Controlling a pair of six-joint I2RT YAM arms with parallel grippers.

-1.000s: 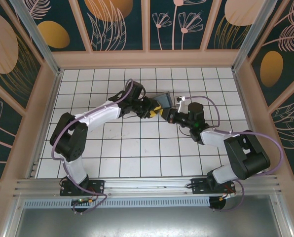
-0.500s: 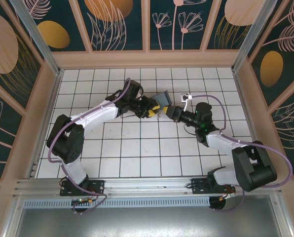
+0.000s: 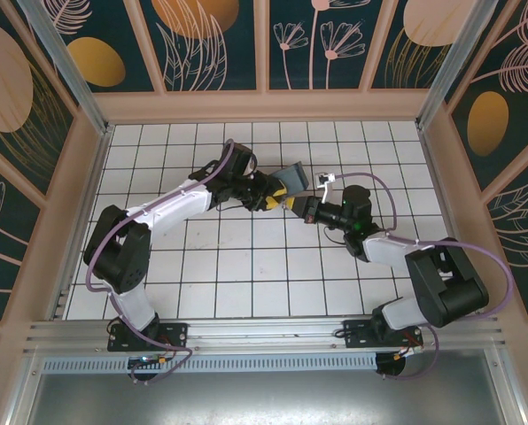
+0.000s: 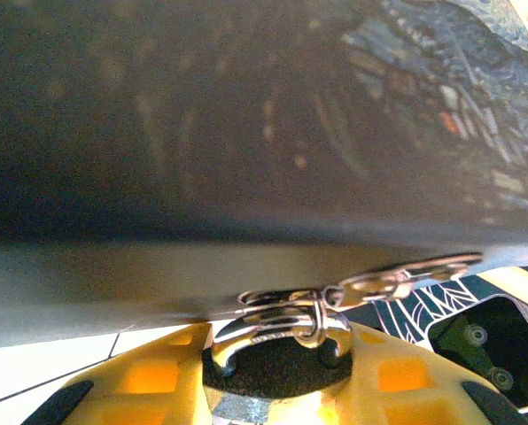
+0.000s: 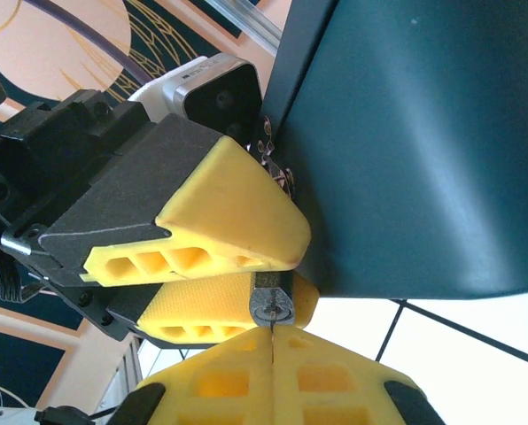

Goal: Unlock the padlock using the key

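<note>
Right wrist view — right claw (image 5: pixel 271 347) pinched shut, padlock (image 5: pixel 271 304) just ahead of its yellow tips — small dark metal block clamped between yellow wedges of the left claw (image 5: pixel 282 271).

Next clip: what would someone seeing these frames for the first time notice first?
From above, the left tool and right tool meet tip to tip at mid-table beside a dark box. In the right wrist view, yellow fingers of the left tool clamp the small padlock, its keyhole end facing the shut right tool. In the left wrist view, the silvery shackle hangs at the box's metal hasp.
</note>
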